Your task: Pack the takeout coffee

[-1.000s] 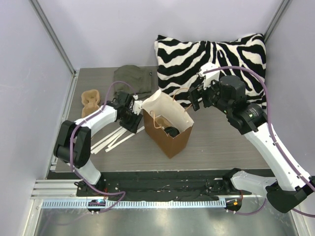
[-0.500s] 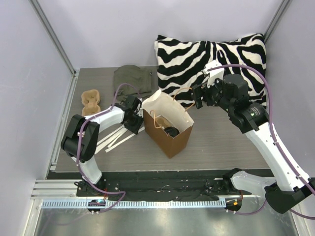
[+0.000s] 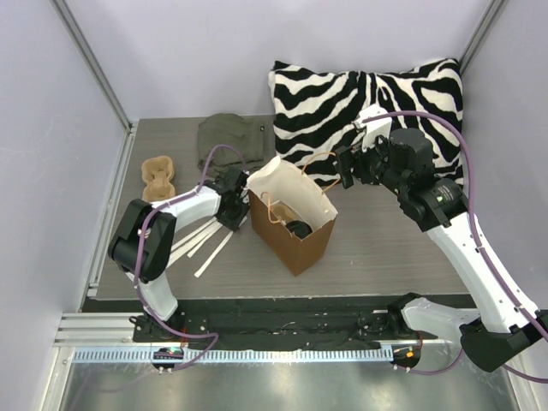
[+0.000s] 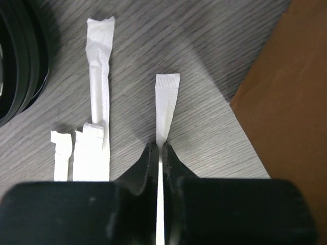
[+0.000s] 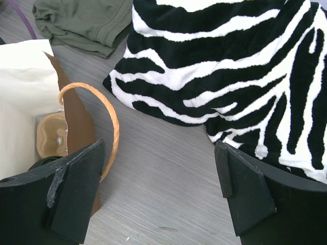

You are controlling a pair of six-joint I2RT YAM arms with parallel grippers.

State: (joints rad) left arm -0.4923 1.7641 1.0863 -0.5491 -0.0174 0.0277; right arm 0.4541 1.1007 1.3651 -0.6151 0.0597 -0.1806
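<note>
A brown paper bag (image 3: 295,235) stands open mid-table. Inside it, the right wrist view shows a tan-brown round shape (image 5: 51,139), apparently a moulded cup carrier, mostly hidden by the bag wall; a black lid (image 3: 298,229) lies beside it. My left gripper (image 3: 235,210) is at the bag's left side, low over the table. In the left wrist view it (image 4: 159,149) is shut on a thin white paper strip (image 4: 166,102). My right gripper (image 3: 345,169) is open and empty behind the bag, its fingers (image 5: 76,189) next to the orange handle (image 5: 110,122).
Several more white strips (image 3: 193,242) lie left of the bag. A tan two-hole carrier (image 3: 157,176) sits far left, a green cloth (image 3: 229,137) at the back, a zebra pillow (image 3: 377,107) back right. A black round rimmed object (image 4: 20,66) shows left of my left gripper.
My left gripper moved down and pinched a strip. One loose strip on the table shifted to a steeper angle. The right gripper edged slightly right, still open.
</note>
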